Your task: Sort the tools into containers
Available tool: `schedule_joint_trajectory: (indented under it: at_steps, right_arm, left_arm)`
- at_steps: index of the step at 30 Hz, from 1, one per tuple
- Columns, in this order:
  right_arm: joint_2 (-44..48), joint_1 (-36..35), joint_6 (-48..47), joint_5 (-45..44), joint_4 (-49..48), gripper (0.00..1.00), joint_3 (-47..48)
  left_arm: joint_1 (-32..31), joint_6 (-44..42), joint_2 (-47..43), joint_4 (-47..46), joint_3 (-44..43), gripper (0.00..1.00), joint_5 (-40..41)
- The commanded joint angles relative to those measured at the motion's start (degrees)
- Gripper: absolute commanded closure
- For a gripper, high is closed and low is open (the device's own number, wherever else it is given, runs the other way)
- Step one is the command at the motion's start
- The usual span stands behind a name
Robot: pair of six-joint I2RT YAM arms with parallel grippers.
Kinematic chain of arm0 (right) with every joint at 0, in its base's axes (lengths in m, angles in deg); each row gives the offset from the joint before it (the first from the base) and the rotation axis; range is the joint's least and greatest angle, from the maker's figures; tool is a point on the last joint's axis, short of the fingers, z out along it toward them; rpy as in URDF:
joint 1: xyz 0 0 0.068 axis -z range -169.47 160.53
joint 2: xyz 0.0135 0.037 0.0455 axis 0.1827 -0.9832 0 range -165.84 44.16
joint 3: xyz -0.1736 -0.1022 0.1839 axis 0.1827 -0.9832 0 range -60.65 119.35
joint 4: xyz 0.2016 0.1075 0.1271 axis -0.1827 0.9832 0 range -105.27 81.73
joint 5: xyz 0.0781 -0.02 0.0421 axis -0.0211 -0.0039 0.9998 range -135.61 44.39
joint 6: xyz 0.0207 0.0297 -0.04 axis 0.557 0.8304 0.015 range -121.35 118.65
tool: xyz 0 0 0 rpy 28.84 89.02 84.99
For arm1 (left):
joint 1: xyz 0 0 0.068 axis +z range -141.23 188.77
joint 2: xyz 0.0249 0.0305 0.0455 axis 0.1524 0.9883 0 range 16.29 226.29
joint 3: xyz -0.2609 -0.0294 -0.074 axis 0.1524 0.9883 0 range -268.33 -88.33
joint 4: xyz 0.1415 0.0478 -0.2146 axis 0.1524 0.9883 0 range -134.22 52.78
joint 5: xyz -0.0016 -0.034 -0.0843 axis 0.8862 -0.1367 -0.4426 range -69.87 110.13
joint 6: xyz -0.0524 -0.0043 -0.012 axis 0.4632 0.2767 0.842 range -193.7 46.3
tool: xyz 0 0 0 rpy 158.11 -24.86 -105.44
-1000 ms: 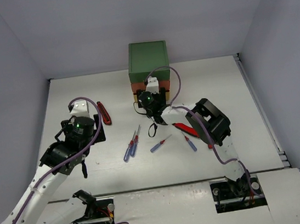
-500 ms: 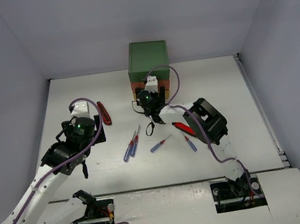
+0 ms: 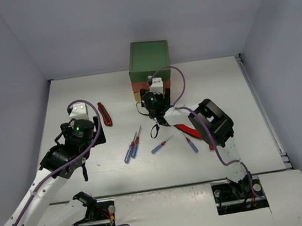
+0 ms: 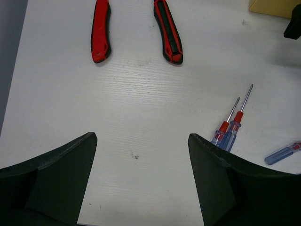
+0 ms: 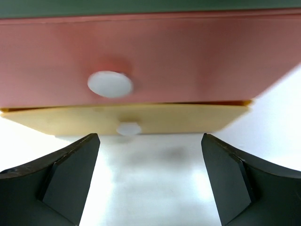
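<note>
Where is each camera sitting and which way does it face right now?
Top external: overhead at the near side, looking down on the table; left arm, right arm show.
Left wrist: above the table, looking down at red-handled tool, screwdrivers; left gripper open below.
Right wrist: low, facing the orange-red drawer, yellow drawer; right gripper open below.
Shared: top and left wrist both show the red-handled tool, screwdrivers.

1. Straight ahead of the right end effector, the orange-red drawer and yellow drawer fronts block the way, and their white knobs jut out.
2. Bare counter lies open between the left end effector's spread fingers.
3. Farther ahead lie red-handled pliers, and to its right two screwdrivers.
</note>
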Motion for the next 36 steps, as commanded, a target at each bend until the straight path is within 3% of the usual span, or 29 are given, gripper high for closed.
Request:
schedule_joint_trajectory:
  at_steps: [1, 6, 8, 9, 11, 16, 20, 36]
  right_arm:
    - [13.0, -1.6, 0.3, -3.0, -4.6, 0.12, -3.9]
    - [24.5, -3.6, 0.1, -1.5, -3.9, 0.13, -11.0]
    - [30.4, -3.9, 2.1, -0.1, -1.9, 0.01, -13.6]
    - [32.7, -3.9, 4.4, -0.1, -0.1, 0.00, -15.1]
    - [35.7, -2.9, 6.7, 1.5, 2.4, 0.00, -16.9]
    - [38.5, -1.6, 1.9, 6.8, 3.1, 0.00, -18.7]
    - [36.4, -1.7, -1.0, 4.8, 3.1, 0.00, -17.9]
    - [16.7, -2.4, -2.5, -2.0, -2.4, 0.26, -3.8]
  left_arm:
    - [0.3, 0.7, -0.9, -3.2, 0.2, 0.25, 0.8]
    - [0.3, 0.1, -0.7, -3.9, -0.2, 0.25, 0.4]
    - [0.4, -0.2, -0.8, -4.1, -0.6, 0.25, 0.5]
    - [0.3, -0.5, -1.0, -4.2, -0.6, 0.25, 0.7]
    - [0.5, -0.9, -1.5, -4.5, -0.5, 0.25, 0.9]
    - [0.6, -1.6, -2.1, -4.6, -0.1, 0.25, 1.0]
    - [0.6, -1.7, -2.8, -4.5, 0.4, 0.25, 0.8]
    - [0.8, -1.9, -7.1, -4.3, 2.6, 0.25, 1.2]
